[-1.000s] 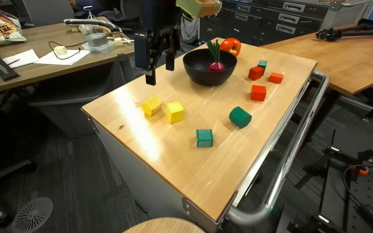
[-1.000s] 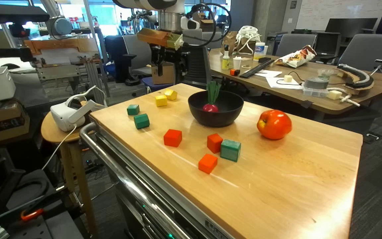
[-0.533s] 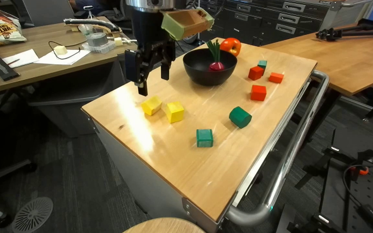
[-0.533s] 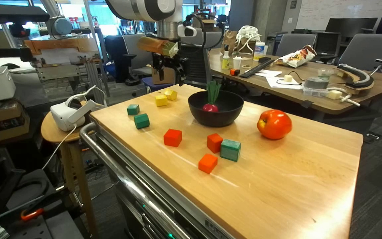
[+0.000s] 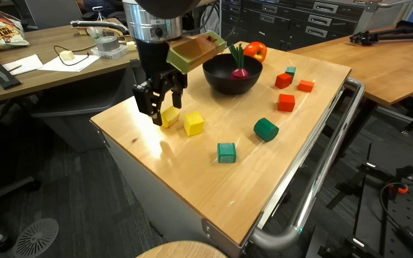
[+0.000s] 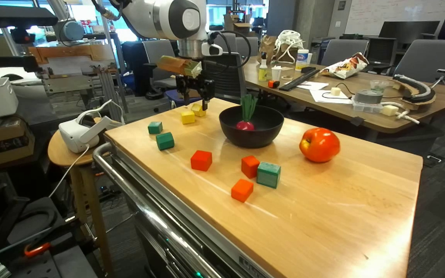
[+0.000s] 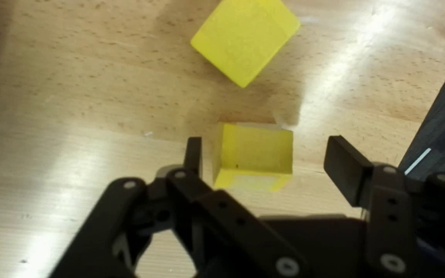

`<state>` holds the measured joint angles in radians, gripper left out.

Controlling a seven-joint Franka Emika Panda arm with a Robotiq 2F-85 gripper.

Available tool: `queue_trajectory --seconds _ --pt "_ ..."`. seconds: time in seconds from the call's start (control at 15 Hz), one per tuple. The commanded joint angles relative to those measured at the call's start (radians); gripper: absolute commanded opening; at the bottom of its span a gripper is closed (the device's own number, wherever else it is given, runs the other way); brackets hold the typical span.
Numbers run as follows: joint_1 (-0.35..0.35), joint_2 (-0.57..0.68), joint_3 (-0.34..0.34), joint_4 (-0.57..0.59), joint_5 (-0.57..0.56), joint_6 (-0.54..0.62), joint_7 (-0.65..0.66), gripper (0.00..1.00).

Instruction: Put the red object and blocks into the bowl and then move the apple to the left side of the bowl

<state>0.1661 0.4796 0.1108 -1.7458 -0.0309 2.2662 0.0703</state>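
The red object (image 6: 245,125) with green leaves sits inside the black bowl (image 6: 251,139), also seen in an exterior view (image 5: 240,73). My gripper (image 7: 267,164) is open and empty, just above a yellow block (image 7: 257,150). In the wrist view its fingers are on either side of that block, apart from it. A second yellow block (image 7: 245,38) lies beside it. Green blocks (image 6: 165,141) (image 5: 226,153) and another green block (image 6: 269,175) lie on the table. Red-orange blocks (image 6: 201,160) (image 6: 250,166) (image 6: 242,190) lie near them. The apple (image 6: 319,144) stands beside the bowl.
The wooden cart top (image 6: 342,216) has a metal rail (image 5: 321,190) along one long side. A desk (image 6: 392,119) with odds and ends stands close by. A stool with a white headset (image 6: 79,133) is at one end. The yellow blocks lie near the cart's edge.
My gripper has come down from above the table to just above one yellow block. It has stayed open. The blocks, bowl, red object and apple have not moved.
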Motion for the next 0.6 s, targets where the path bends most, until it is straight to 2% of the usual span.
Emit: queue_trajectory --seconds 0.0,0.27,0.53 --pt "0.028 0.035 -0.023 0.058 -0.036 -0.022 0.042 0.49" --pt "0.028 0.027 -0.031 0.059 -0.047 -0.019 0.053 0.21" --pt "0.010 -0.123 -0.087 -0.003 -0.127 0.008 0.083 0.21"
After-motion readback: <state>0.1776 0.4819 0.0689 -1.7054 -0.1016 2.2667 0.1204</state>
